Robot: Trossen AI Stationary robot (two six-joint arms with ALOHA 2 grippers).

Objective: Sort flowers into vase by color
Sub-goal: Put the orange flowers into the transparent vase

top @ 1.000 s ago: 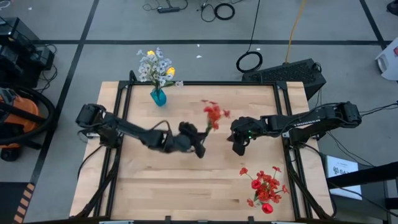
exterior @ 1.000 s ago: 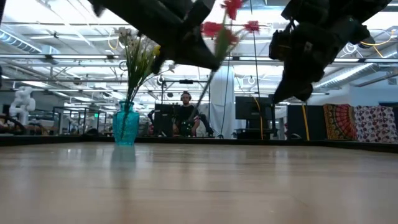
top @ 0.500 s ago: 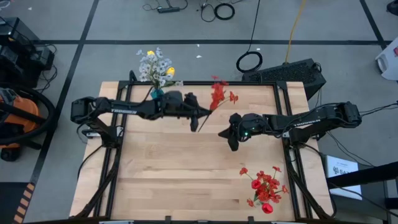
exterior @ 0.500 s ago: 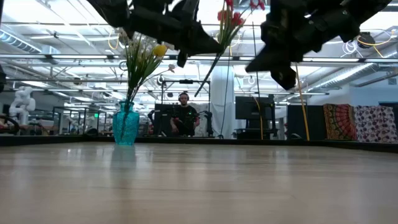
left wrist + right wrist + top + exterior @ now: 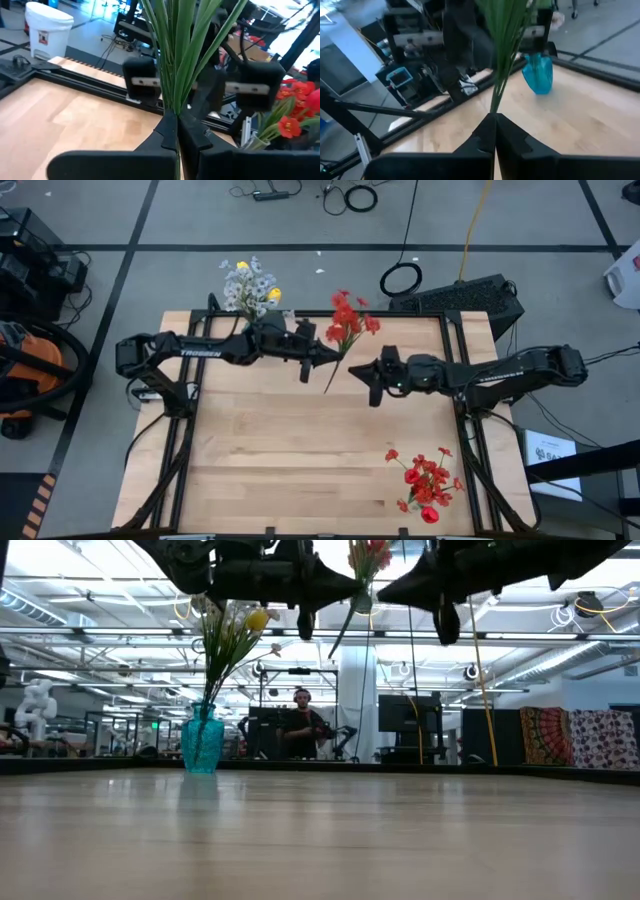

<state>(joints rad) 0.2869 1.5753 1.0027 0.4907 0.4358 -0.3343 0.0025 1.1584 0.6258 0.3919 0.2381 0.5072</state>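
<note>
A red clustered spray [image 5: 350, 320] on a bundle of thin green stems hangs high over the far middle of the table, blossoms up. My left gripper [image 5: 328, 360] is shut on it. My right gripper [image 5: 354, 369] points level at the same stems from the right, fingers shut [image 5: 493, 117]. The teal vase [image 5: 202, 740] stands by the far left edge with white and yellow flowers [image 5: 248, 285] in it. My left arm hides it in the high view. More red flowers [image 5: 425, 480] stand in a clear vase at the near right corner. My left gripper pinches the spray's green stems [image 5: 172, 102] between its two fingers, low on the bundle. It comes level from the table's left, across the stems. The spray is lifted clear and tilted, with the stem end [image 5: 326, 388] below the fingers. My right gripper's shut tips stand at the stems [image 5: 496, 100]; I cannot tell whether they touch.
Black frame rails [image 5: 330, 313] run along the table's edges. A black keyboard-like case [image 5: 465, 295] sits beyond the far right corner. A white bucket [image 5: 47, 25] stands off the table. A person [image 5: 300, 725] sits in the room behind.
My left gripper has carried the red spray from the table's middle toward the far edge and up, nearer the vase, and the spray now stands more upright. My right gripper has followed toward the far edge and left, tipping from pointing down to level, and has ended at the stems.
</note>
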